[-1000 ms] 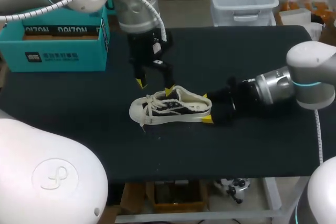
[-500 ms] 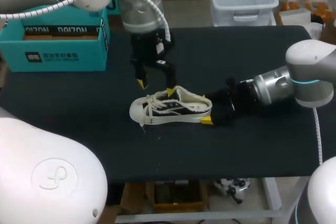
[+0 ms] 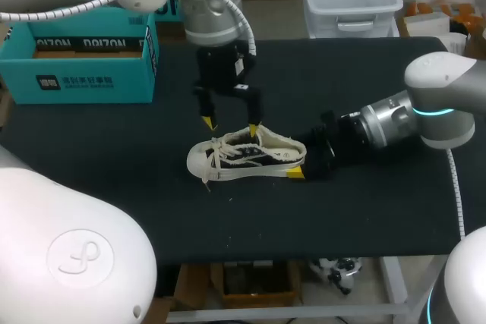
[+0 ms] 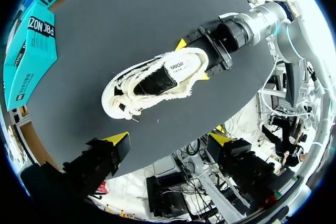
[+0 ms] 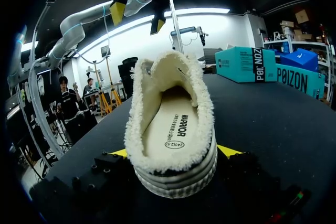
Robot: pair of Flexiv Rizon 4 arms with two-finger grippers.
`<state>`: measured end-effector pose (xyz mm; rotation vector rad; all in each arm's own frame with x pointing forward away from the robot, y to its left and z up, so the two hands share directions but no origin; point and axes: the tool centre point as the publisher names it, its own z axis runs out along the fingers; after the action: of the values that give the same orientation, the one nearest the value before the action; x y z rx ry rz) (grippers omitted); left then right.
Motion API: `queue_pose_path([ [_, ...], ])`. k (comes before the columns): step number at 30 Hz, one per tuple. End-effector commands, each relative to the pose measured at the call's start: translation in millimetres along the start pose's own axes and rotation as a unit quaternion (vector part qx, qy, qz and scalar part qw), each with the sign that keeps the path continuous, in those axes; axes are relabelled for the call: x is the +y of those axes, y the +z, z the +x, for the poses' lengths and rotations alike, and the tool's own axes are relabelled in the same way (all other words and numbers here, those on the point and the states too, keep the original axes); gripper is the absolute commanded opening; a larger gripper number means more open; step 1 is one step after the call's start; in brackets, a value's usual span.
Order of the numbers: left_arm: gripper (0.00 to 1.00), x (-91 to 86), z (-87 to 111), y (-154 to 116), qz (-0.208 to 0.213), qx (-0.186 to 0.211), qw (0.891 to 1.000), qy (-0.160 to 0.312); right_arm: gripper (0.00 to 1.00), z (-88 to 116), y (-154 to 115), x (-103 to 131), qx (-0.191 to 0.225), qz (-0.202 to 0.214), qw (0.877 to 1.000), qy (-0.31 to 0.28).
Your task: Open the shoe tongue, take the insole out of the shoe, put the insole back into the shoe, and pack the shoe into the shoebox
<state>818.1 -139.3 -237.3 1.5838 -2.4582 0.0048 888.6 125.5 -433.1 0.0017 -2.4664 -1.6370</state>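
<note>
1. The shoe stands on its sole near the middle of the black table, with its toe toward my left side and its heel toward my right arm.
2. The insole lies flat inside the shoe and shows through the open collar.
3. My right arm comes in low and nearly level with the tabletop. The right gripper sits at the heel, with 1 yellow-tipped finger against each side of the sole, so its jaws pinch the shoe's heel between them.
4. My left arm reaches in from the far left corner, with its wrist pointing straight down. The left gripper hangs above the shoe's laces and tongue area.
5. The left gripper's 2 fingers are spread wide and hold nothing. The right wrist view shows them in the air above the shoe's toe end, clear of it.
6. The teal shoebox sits at the table's far left corner, well apart from the shoe.
</note>
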Motion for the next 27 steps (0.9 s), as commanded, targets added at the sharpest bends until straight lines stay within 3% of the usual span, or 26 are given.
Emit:
queue_pose_path([
  [1,1.0,-21.2,15.1,5,-0.017,-0.023,0.999,-0.016,0.0,-4,8,-9,-0.001,0.001,1.0,0.002],
  [5,1.0,-32.5,18.9,8,-0.013,-0.044,0.998,-0.051,0.0,-4,8,-9,-0.001,0.001,1.0,0.002],
  [8,0.9,-40.7,16.7,13,-0.023,-0.041,0.996,-0.07,0.0,-4,8,-9,-0.001,0.001,1.0,0.002],
  [9,0.71,-45.5,15.7,17,-0.021,-0.049,0.995,-0.084,0.0,-4,8,-9,-0.001,0.001,1.0,0.002],
  [11,0.62,-48.8,16.3,22,-0.027,-0.053,0.994,-0.09,0.0,-4,8,-9,-0.001,0.001,1.0,0.002],
  [15,0.55,-47.5,17.6,30,-0.016,-0.071,0.99,-0.122,0.0,-4,8,-9,-0.001,0.001,1.0,0.002],
  [17,0.55,-45.6,17.9,37,-0.018,-0.078,0.988,-0.131,0.0,-4,8,-9,-0.001,0.001,1.0,0.002],
  [24,0.69,-40.6,23.2,49,-0.014,-0.105,0.983,-0.149,0.0,-4,8,-9,-0.001,0.001,1.0,0.002],
  [27,0.69,-38.3,25.2,50,0.002,-0.119,0.979,-0.167,0.0,-4,8,-9,-0.001,0.001,1.0,0.002],
])
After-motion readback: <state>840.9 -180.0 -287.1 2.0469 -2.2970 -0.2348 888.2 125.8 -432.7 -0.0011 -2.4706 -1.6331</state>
